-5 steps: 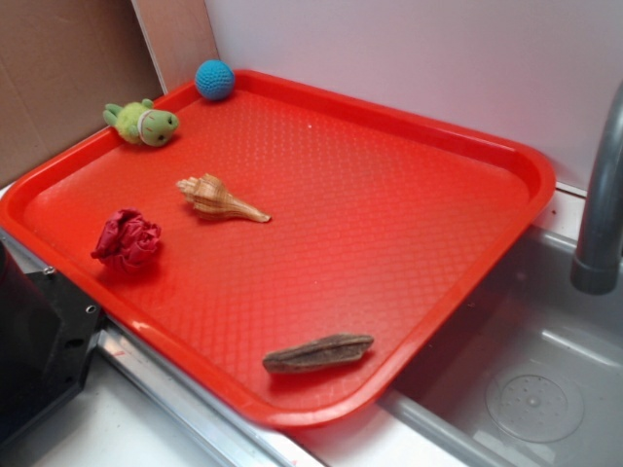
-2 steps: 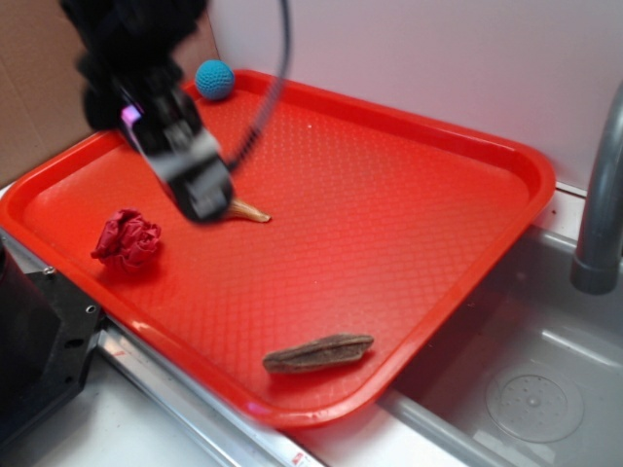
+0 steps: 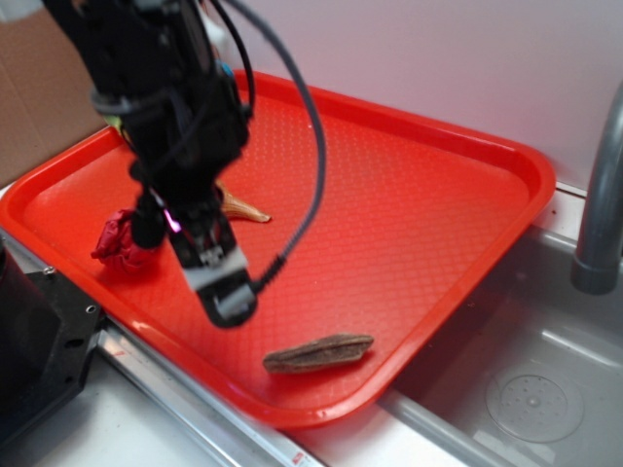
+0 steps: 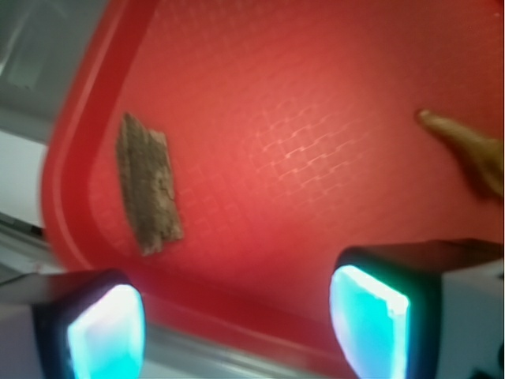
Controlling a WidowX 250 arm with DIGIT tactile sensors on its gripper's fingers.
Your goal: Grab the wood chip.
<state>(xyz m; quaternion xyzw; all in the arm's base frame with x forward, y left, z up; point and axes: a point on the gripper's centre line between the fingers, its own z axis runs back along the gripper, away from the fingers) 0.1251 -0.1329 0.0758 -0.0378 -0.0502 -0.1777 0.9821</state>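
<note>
- Lying flat near the front edge of the red tray [image 3: 438, 195], the wood chip [image 3: 318, 352] sits untouched, lengthwise along the rim.
- The pincer [image 3: 226, 297] hangs just beside it, toward the tray's left, jaws spread wide and empty.
- A seashell [image 4: 465, 150] rests near the tray's middle.
- Risk: the thin chip hugs the raised rim, so closing fingers may strike the rim or skid over it.

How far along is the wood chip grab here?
Early approach. Done: the gripper hangs over the tray, near the wood chip. In hand: nothing; the fingers stand open and empty. Left: reach the chip, which lies untouched by the tray's rim, close, lift.
</note>
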